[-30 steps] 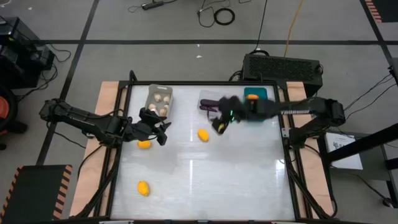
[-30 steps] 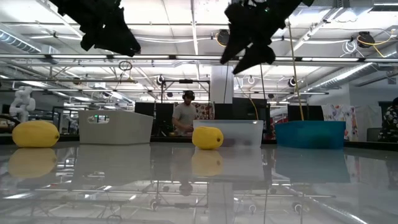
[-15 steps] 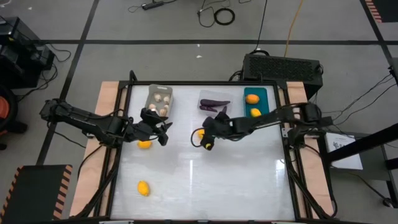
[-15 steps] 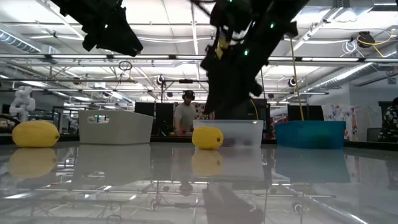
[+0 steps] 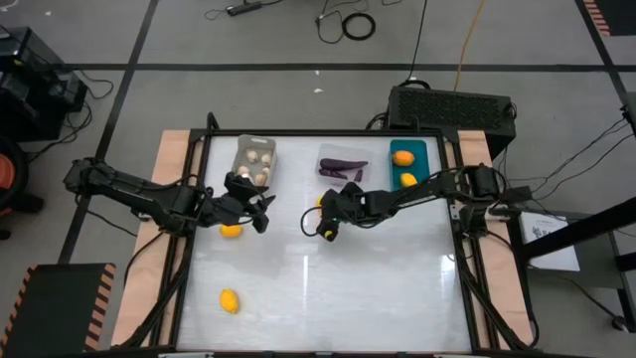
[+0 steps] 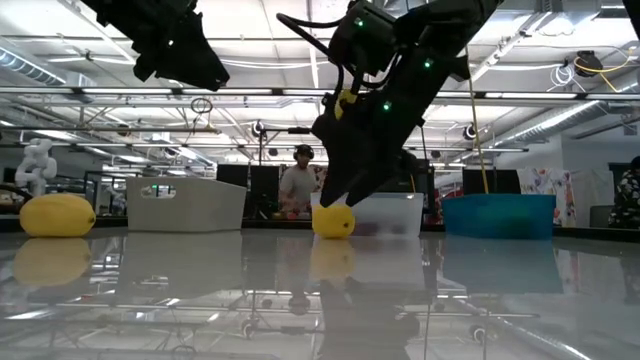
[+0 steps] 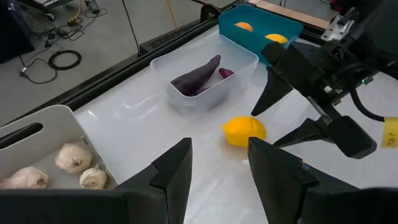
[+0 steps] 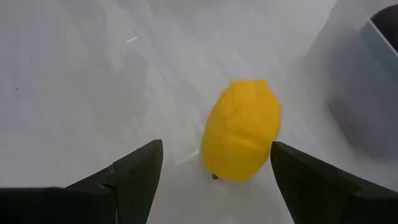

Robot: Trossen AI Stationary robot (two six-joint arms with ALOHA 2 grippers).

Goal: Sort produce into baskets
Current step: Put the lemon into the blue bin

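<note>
Yellow fruit (image 8: 241, 130) lies on the white table (image 5: 378, 288) just ahead of my right gripper (image 5: 325, 221), framed between my 2 spread fingers (image 8: 130, 174), which are released and touch nothing. Seen from above, that fruit sits near table centre, at about 7 o'clock from the clear bin (image 5: 344, 162), and my right arm reaches in from 3 o'clock to hang over it. In the level view the gripper (image 6: 350, 190) points down right above the fruit (image 6: 332, 221).

My left gripper (image 5: 260, 212) hovers off the table, at 6 o'clock from the grey bin (image 5: 255, 159); its fingers (image 7: 174, 171) stand partly apart and carry nothing. A 2nd fruit (image 5: 231, 231) lies just beside it at 7 o'clock, and a 3rd (image 5: 230, 300) rests well apart toward the 6 o'clock edge.

Across the 12 o'clock side stand 3 bins: the grey one holds pale garlic bulbs, the clear one purple eggplant (image 7: 197, 76), and the teal bin (image 5: 420, 149) 2 fruits (image 5: 401, 157).
</note>
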